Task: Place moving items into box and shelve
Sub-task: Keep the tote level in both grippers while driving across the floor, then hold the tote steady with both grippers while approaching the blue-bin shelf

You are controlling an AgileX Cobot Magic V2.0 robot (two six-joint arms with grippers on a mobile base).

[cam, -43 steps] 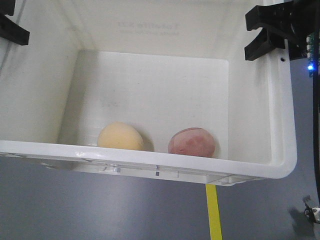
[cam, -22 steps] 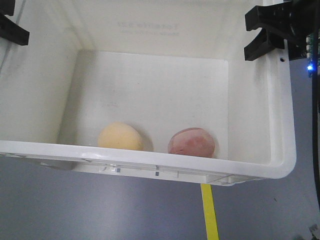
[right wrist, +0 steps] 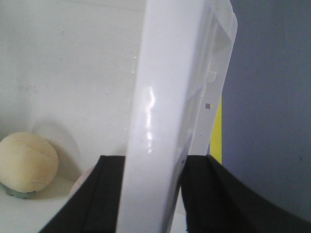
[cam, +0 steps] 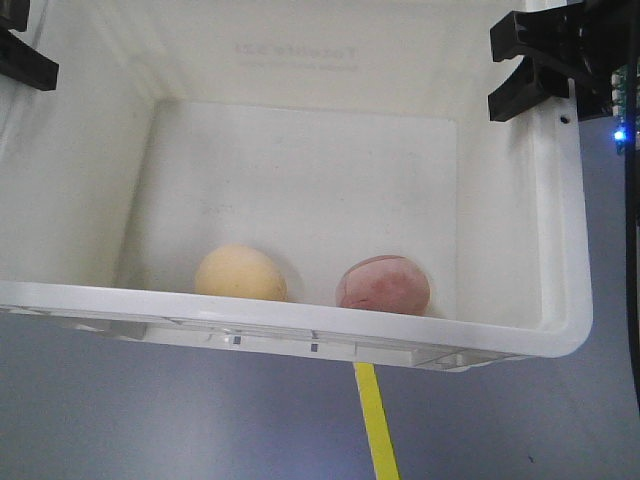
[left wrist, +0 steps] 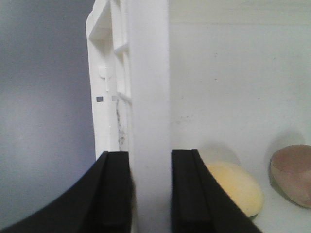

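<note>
A white plastic box [cam: 560, 250] fills the front view, held above the grey floor. Inside lie a pale yellow round fruit [cam: 240, 273] and a reddish-pink one [cam: 383, 284], both against the near wall. My left gripper [left wrist: 150, 194] is shut on the box's left wall [left wrist: 148, 97]; only its black tip [cam: 22, 55] shows in the front view. My right gripper [right wrist: 153, 199] is shut on the box's right wall [right wrist: 165, 97] and shows at the top right [cam: 540, 65]. The yellow fruit [left wrist: 235, 187] and the pink fruit [left wrist: 294, 174] show in the left wrist view; the yellow fruit [right wrist: 26, 165] also shows in the right wrist view.
A yellow tape line [cam: 375, 425] runs across the grey floor [cam: 150, 420] below the box. A blue light [cam: 621, 133] glows on the right arm. Cables hang at the right edge.
The yellow floor line has slid left under the box and the small object at bottom right has left view; the box and both grippers hold the same place in the frame.
</note>
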